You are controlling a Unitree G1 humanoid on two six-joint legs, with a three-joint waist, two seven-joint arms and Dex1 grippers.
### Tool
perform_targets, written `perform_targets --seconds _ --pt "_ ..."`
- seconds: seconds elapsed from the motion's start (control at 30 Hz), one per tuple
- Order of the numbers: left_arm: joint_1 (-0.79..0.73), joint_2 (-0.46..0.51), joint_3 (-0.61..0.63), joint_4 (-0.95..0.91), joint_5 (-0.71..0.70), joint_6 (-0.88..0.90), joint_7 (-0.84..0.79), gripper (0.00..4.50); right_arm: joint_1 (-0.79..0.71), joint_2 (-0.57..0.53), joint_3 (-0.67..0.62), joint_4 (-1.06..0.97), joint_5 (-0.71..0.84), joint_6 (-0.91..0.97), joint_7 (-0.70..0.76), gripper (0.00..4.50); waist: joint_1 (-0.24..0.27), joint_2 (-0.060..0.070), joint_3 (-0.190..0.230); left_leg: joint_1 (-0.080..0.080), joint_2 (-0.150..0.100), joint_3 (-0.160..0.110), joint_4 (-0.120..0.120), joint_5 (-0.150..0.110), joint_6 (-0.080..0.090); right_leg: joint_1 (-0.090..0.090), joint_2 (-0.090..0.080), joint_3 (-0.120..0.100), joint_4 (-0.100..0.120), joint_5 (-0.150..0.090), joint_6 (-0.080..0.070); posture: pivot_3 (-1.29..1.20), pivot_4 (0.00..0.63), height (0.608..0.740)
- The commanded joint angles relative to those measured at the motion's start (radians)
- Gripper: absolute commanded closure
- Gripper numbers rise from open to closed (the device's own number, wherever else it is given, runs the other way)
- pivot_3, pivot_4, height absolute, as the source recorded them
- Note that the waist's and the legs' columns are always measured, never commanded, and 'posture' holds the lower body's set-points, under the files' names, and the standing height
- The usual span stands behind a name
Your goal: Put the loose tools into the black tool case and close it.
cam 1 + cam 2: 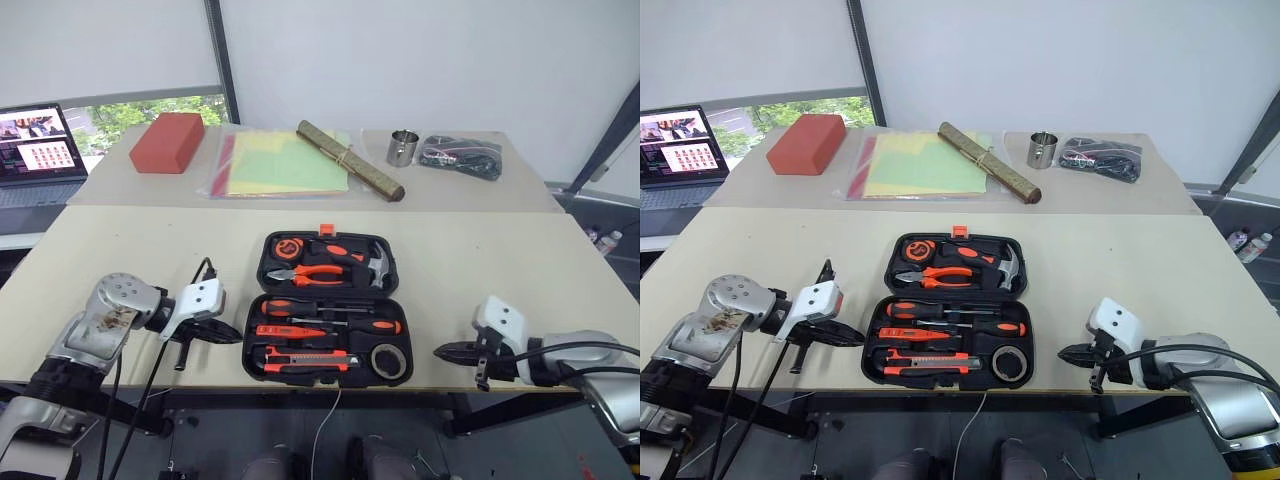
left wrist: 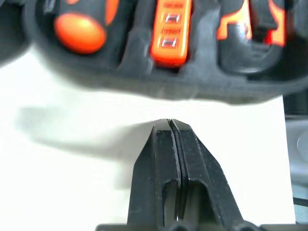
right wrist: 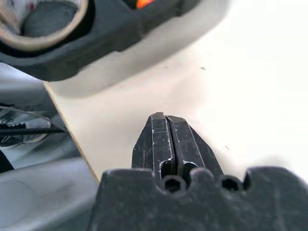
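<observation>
The black tool case (image 1: 251, 345) lies open flat near the table's front edge, its orange latch (image 1: 325, 230) on the far side. In the near half lie two long screwdrivers (image 1: 310, 305) (image 1: 365, 325), a slim orange tester (image 1: 288, 331), the utility knife (image 1: 305, 361) and a grey tape roll (image 1: 388, 361). My left gripper (image 1: 233, 338) is shut and empty just left of the case, pointing at it. To the right of the case my right gripper (image 1: 442, 351) is shut and empty over the table edge. The left wrist view shows the shut left gripper (image 2: 170, 126) short of the case wall (image 2: 192, 89).
The far half of the case holds a tape measure (image 1: 288, 247), pliers (image 1: 315, 272) and a hammer (image 1: 376, 264). On the back table are a red block (image 1: 167, 141), coloured folders (image 1: 285, 165), a bamboo roll (image 1: 350, 160), a metal cup (image 1: 402, 147), a black cable bag (image 1: 460, 157) and a laptop (image 1: 38, 150).
</observation>
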Motion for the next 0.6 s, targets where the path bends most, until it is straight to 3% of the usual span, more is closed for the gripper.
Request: perform_targets --seconds 0.03,0.17,0.27,0.37,0.6 --pt "-0.056 -0.013 0.023 0.038 -0.005 0.052 0.031 4.44 -0.072 0.023 -0.021 0.000 0.003 -0.021 -0.031 4.50 0.002 0.000 0.000 0.000 0.000 0.000 0.000 0.000 0.000 0.000 0.000 0.000 0.000 0.000 0.000 0.00 0.150 0.737" --pt "-0.097 -0.050 0.028 0.013 -0.042 0.132 0.043 4.44 -0.169 0.069 0.011 0.029 -0.016 -0.015 -0.072 4.50 0.005 0.000 0.000 -0.003 -0.001 0.000 0.001 0.000 0.000 -0.002 0.000 0.000 0.001 0.001 0.000 0.00 0.150 0.737" --pt "-0.181 -0.106 0.045 0.097 -0.025 0.233 0.148 4.44 -0.296 0.128 0.013 0.103 -0.017 0.028 -0.135 4.50 0.007 -0.001 0.000 -0.005 -0.001 0.000 0.002 0.004 0.007 -0.002 0.000 0.000 0.001 0.001 -0.001 0.00 0.150 0.737" --pt "-0.290 -0.149 0.061 0.248 -0.010 0.318 0.226 3.69 -0.410 0.176 0.007 0.179 -0.007 0.101 -0.186 3.67 0.007 -0.001 0.000 -0.008 -0.001 -0.001 0.005 0.005 0.009 -0.003 0.001 -0.001 0.001 0.004 -0.006 0.00 0.150 0.737" --pt "-0.495 -0.267 0.119 0.486 -0.063 0.536 0.307 1.03 -0.613 0.295 -0.004 0.327 0.013 0.290 -0.318 1.20 0.003 -0.001 0.000 -0.009 -0.001 -0.001 0.003 0.005 0.009 -0.003 0.003 -0.002 0.000 0.005 -0.006 0.00 0.150 0.737"
